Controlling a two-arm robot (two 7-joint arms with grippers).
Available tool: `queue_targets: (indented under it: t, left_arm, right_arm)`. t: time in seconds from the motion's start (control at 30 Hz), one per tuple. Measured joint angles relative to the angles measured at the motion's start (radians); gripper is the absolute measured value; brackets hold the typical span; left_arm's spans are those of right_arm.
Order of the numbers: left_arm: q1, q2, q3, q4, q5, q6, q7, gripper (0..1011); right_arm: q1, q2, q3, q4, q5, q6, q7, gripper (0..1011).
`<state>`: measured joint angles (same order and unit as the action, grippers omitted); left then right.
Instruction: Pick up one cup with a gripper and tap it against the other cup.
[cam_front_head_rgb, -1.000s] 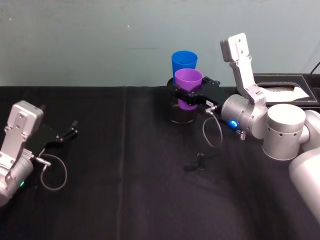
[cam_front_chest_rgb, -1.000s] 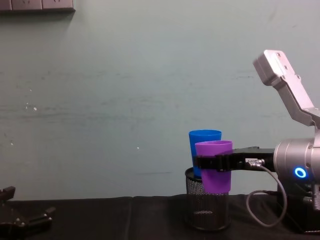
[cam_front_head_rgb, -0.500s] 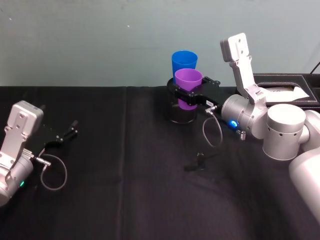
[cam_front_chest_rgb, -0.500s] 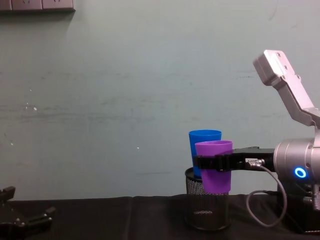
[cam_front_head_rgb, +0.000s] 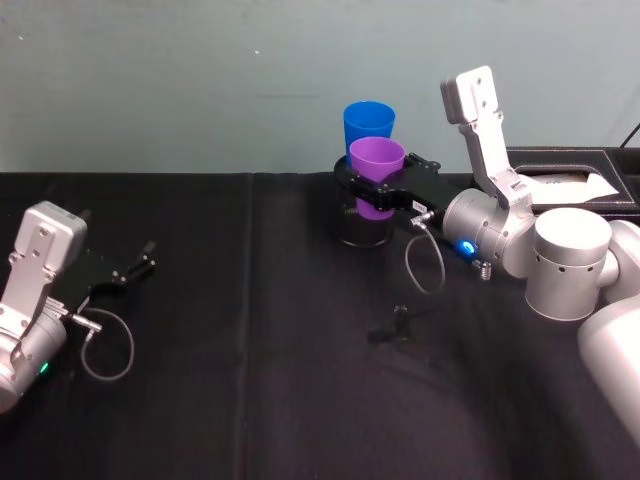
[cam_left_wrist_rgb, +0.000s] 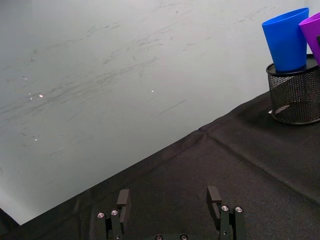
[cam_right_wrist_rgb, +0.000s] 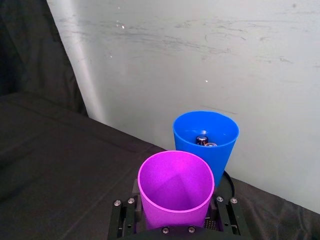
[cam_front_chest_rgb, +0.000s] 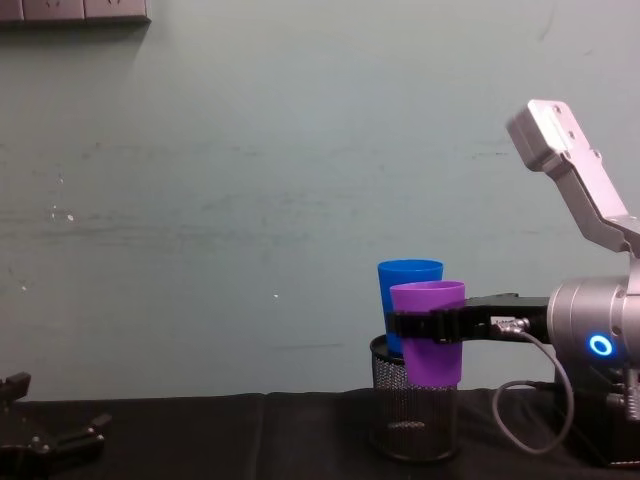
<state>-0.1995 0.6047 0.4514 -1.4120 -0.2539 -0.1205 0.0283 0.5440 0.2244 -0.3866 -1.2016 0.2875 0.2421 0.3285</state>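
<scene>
— Where is the purple tumbler (cam_front_head_rgb: 377, 160)?

— In the right gripper (cam_front_head_rgb: 378, 190); the black fingers are closed on its sides at about mid-height; it is upright, mouth up, and clear of the black tablecloth (cam_front_head_rgb: 250, 350).

— And the blue tumbler (cam_front_head_rgb: 369, 122)?

— It stands upright on top of the black wire-mesh holder (cam_front_head_rgb: 360, 232) near the back wall; its rim is a little higher than the purple one's; in the right wrist view, small metallic things lie at its bottom.

— Do the two cups touch?

— I cannot tell; the purple tumbler is just beside the blue one, on the robot's side; in the chest view its lower part hangs in front of the holder's upper wall, slightly to the right.

— The other arm?

— The left gripper (cam_left_wrist_rgb: 168, 200) rests low over the cloth at the far left, well apart from the cups; its fingers are spread wide and hold nothing.
</scene>
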Motion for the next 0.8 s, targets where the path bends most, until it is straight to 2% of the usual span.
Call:
queue_targets:
  t: [0.8]
  left_arm:
    - [0.000, 0.000, 0.000, 0.000, 0.000, 0.000, 0.000, 1000]
  right_arm:
    - [0.000, 0.000, 0.000, 0.000, 0.000, 0.000, 0.000, 719]
